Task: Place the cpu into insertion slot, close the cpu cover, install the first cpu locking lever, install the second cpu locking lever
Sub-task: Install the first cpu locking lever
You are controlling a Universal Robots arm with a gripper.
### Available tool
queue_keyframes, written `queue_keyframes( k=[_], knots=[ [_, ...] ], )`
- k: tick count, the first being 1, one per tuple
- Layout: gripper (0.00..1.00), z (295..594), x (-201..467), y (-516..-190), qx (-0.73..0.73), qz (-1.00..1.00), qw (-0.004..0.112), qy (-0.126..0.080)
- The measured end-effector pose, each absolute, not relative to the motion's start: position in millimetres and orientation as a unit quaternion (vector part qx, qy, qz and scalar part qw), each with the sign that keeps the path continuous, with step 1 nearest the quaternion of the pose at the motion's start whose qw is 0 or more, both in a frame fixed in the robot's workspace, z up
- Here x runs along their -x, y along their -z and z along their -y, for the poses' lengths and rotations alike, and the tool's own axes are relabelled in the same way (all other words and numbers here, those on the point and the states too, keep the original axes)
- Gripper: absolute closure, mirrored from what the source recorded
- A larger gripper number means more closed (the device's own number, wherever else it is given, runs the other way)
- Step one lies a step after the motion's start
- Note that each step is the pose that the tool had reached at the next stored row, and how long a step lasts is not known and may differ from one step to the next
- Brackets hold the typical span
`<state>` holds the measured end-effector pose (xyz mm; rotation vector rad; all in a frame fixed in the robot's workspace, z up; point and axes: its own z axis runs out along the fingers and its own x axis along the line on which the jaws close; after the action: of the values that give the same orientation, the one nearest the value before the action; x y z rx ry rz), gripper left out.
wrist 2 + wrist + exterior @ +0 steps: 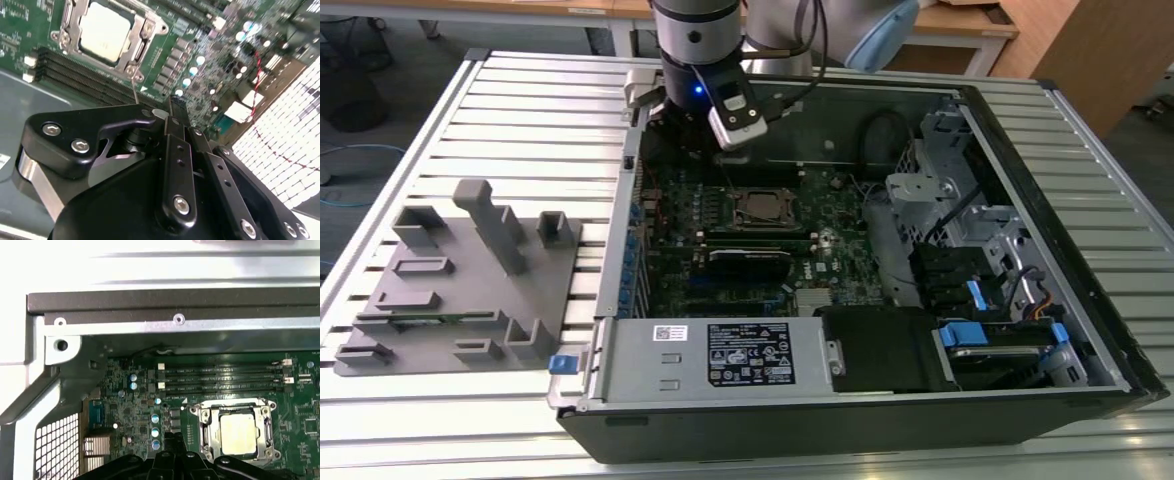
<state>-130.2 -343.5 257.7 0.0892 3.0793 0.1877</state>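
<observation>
The arm (700, 40) reached down into the open computer case (1107, 330), which lay on its side on the slatted table (534, 100) so that the motherboard (841, 230) faced up and could be worked from above; the gripper (176, 107) hung low over the board, just beside the insertion slot (761, 208) and not touching it, by the corner nearest the case wall; its fingers (172, 150) looked pressed together or very nearly so, with nothing visible between them. The cpu (102, 32) lay flat inside the slot, its pale metal top showing through the window of the cpu cover (206, 432); the cover lay down over the chip's edges, which is what keeps the chip square on its contacts. In the second wrist view a thin metal rod (134, 87) rose from the socket corner towards the gripper; I judged it a locking lever not yet latched, and the gripper's place close beside it suited work on that lever, though whether the two touched could not be told. Rows of memory slots (220, 377) ran alongside the socket, between it and the case wall; a grey parts fixture (454, 280) sat on the table well apart, at the exterior view's left, within the arm's reach but out of its way.
</observation>
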Motion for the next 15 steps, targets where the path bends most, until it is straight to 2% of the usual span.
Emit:
queue_keyframes(
  k=[15],
  knots=[
    [0.9, 343.5, 130.2, -255.4, -0.029, -0.997, 0.028, -0.063]
  ],
)
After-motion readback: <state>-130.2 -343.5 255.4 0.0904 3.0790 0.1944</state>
